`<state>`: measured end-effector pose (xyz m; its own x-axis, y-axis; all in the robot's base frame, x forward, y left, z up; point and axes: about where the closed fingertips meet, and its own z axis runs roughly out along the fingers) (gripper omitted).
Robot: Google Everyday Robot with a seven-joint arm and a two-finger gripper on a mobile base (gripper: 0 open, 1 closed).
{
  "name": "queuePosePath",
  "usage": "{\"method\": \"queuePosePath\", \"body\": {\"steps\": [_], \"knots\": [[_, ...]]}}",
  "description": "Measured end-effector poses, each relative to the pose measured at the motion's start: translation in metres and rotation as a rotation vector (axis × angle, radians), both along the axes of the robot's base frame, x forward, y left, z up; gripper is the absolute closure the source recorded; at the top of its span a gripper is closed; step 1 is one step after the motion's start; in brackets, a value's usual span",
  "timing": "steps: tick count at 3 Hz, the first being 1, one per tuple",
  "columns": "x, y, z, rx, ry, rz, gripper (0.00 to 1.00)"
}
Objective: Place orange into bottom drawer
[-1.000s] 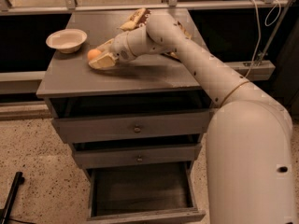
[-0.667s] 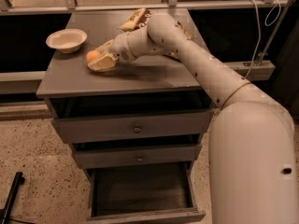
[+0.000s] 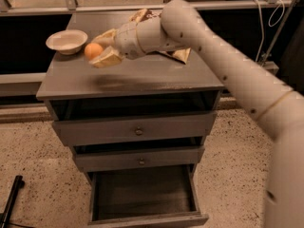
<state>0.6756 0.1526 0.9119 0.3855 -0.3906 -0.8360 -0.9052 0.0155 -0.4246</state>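
End effector [image 3: 98, 51] upper left, clamped on orange [image 3: 92, 50], just above table [image 3: 142, 77]. Advice: swing clear of front edge, then lower into open bottom drawer [image 3: 142, 194].

Robot test space, lab-like: grey wooden cabinet [image 3: 142, 77] on speckled terrazzo floor [image 3: 33, 151], metal railing [image 3: 47, 8] behind, loose cables [image 3: 260, 23] hanging at right. White robot arm [image 3: 228, 65] reaches across; gripper [image 3: 102, 51] above cabinet top, clasping orange [image 3: 93, 50].
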Motion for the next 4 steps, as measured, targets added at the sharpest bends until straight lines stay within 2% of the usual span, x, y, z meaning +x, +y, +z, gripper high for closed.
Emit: {"method": "queuePosePath", "body": {"steps": [1, 2, 3, 4], "knots": [[-0.049, -0.026, 0.062, 0.010, -0.160, -0.099, 1.00], [-0.077, -0.063, 0.058, 0.054, -0.112, -0.256, 1.00], [-0.083, -0.096, 0.023, 0.016, -0.079, -0.315, 1.00], [-0.073, -0.088, 0.012, 0.024, -0.073, -0.270, 1.00]]}}
